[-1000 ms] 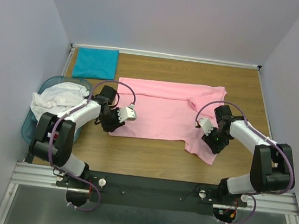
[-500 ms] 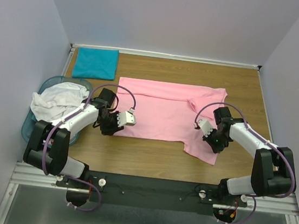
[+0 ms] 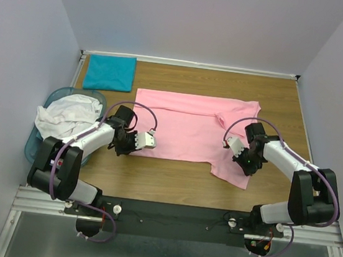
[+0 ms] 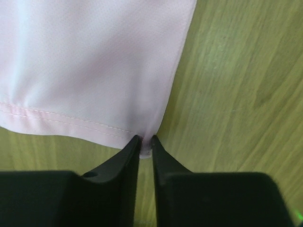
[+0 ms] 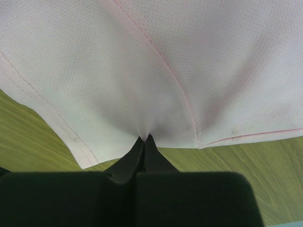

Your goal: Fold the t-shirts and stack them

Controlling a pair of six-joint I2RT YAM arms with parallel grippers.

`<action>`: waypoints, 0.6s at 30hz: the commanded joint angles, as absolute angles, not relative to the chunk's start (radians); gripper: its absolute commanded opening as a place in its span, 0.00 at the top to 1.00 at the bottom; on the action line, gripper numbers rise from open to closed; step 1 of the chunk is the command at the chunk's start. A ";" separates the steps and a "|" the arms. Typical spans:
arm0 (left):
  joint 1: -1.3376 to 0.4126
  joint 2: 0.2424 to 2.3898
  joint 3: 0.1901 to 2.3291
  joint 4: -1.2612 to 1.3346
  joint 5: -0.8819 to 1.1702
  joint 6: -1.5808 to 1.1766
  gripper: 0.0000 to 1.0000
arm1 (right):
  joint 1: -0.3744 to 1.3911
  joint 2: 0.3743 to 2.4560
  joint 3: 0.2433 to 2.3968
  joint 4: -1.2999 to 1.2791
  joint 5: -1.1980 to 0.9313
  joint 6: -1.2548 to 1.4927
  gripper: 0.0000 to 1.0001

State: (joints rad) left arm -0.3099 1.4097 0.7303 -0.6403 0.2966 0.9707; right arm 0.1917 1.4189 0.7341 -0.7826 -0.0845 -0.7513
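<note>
At the far left stands the light-blue plastic basket (image 3: 33, 147) with the crumpled white cloth t-shirts (image 3: 66, 115) inside it. These look not yet handled, so I judge that most of the work is left.

Beyond the basket, in the far left corner of the wooden table (image 3: 171, 179), the teal-turquoise cloth t-shirt (image 3: 109, 72) lies as a neat flat rectangle (it looks finished, and I take it as the bottom of the stack).

My left gripper (image 4: 146, 141) is at the near left corner of the light pink cloth t-shirt (image 3: 190, 128). Its jaws are almost together with the hem corner between them, so I judge they are clamped on it.

The pink t-shirt lies spread in the middle of the table, with one sleeve pointing toward the near right. A band along its far edge seems turned over, but I cannot tell for sure.

My right gripper (image 5: 145, 140) has its jaws tight together on a pinch of the same cloth, near the sleeve seam.

For this shirt the folding itself is left, and then the carry onto the teal one.
</note>
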 commanded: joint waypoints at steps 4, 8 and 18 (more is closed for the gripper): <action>-0.319 1.422 0.689 -0.627 0.245 1.000 0.95 | 0.195 1.358 0.750 -0.850 -0.101 -0.744 0.99; -0.319 1.341 0.707 -0.692 0.248 1.022 1.00 | 0.195 1.258 0.753 -0.917 -0.103 -0.732 0.99; -0.313 1.284 0.805 -0.819 0.302 1.042 1.00 | 0.193 1.204 0.839 -0.997 -0.089 -0.724 0.99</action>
State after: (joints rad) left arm -0.3145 1.2945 0.7601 -0.7647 0.2741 1.0218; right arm 0.1917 1.1927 0.7826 -0.9531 -0.0910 -0.7319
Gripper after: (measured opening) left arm 0.009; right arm 0.008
